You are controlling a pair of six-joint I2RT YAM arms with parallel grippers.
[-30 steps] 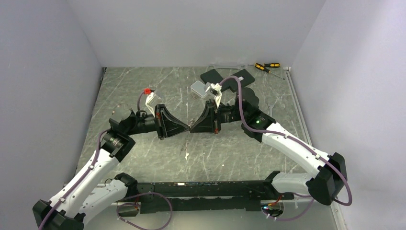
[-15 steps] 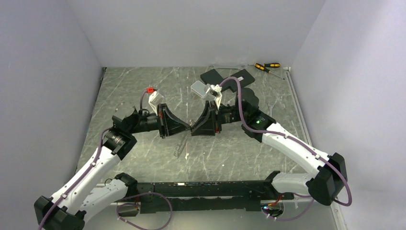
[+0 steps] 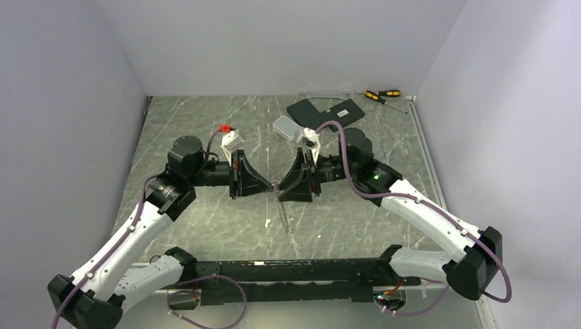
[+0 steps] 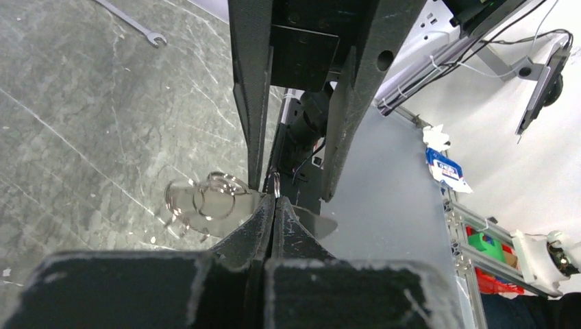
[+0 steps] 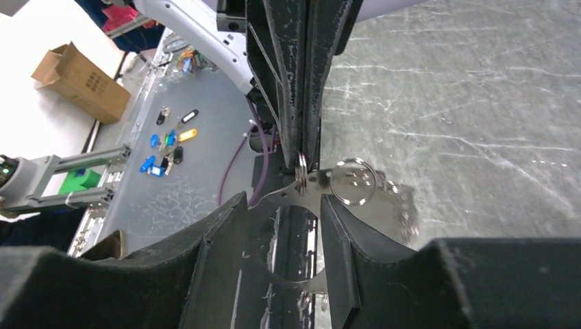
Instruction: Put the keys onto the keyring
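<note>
Risk, drop: the whole bunch hangs from one narrow pinch in the left hand [image 4: 274, 205]. If you loosen that hand before the right hand [image 5: 282, 200] has closed, expect the keyring [image 3: 283, 216] to fall to the tabletop [image 3: 205, 123].
Risk, twist: thin wire probably pivots easily in a pinch. If you close the right hand off-centre, it is likely to push the loop sideways and out of line.
Risk, collision: the two hands stand nose to nose. If you advance either one, finger meets finger.
Risk, keys sliding: if you tilt the wire's open end downward, threaded pieces may run off it.
Left hand state: clenched, fingertips pressed together on the keyring at its upper end. You cannot tell which strand sits in the pinch.
Right hand state: released, jaws apart, grasping nothing.
Keyring position: it hangs below the left hand's fingertips toward the tabletop. Its upper part passes between the right hand's open fingers, with no contact visible.
Keys position: small rings [image 5: 353, 181] and blurred pieces, probably the keys [image 5: 403, 218], sit just beside the pinch, outside the right hand's fingers.
</note>
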